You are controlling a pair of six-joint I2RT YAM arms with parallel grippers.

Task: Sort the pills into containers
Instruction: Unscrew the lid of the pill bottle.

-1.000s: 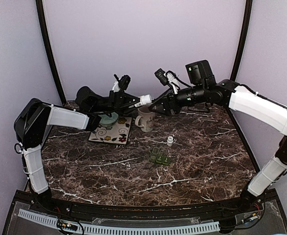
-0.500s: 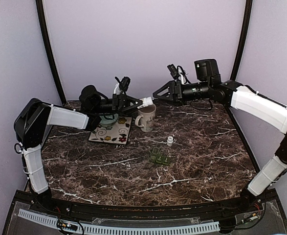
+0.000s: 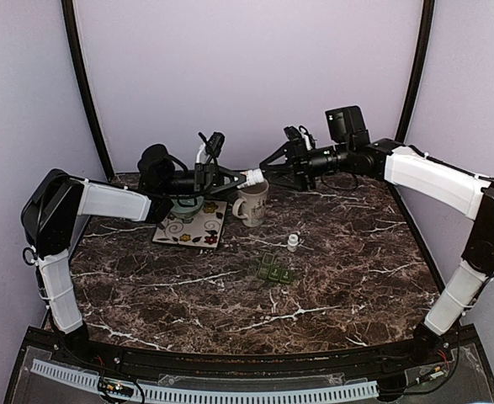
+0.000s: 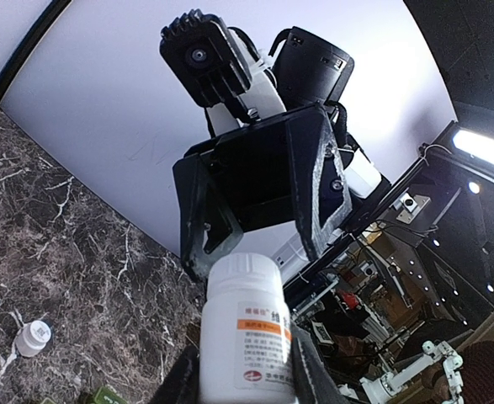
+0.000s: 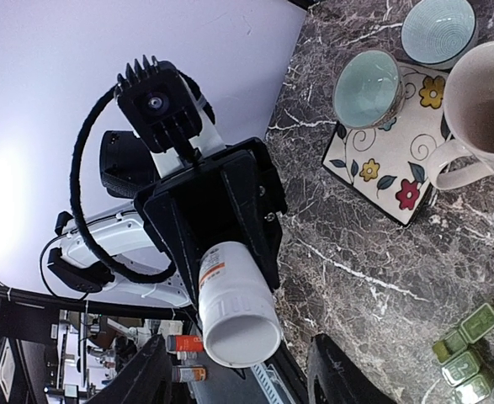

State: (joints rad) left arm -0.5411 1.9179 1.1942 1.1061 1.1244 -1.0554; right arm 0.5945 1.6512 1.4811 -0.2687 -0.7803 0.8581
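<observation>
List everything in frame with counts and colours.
pill bottle: 1, white with orange label, in the air by the mug
mug: 1, cream, far centre of table
bowls: 2, teal, one on the mat, one beside it
mat: 1, white floral, left of mug
pill organiser: 1, green, table centre
small cap or vial: 1, white, near the organiser
table: 1, dark marble
left gripper: shut on pill bottle
right gripper: open, facing the bottle's end
</observation>
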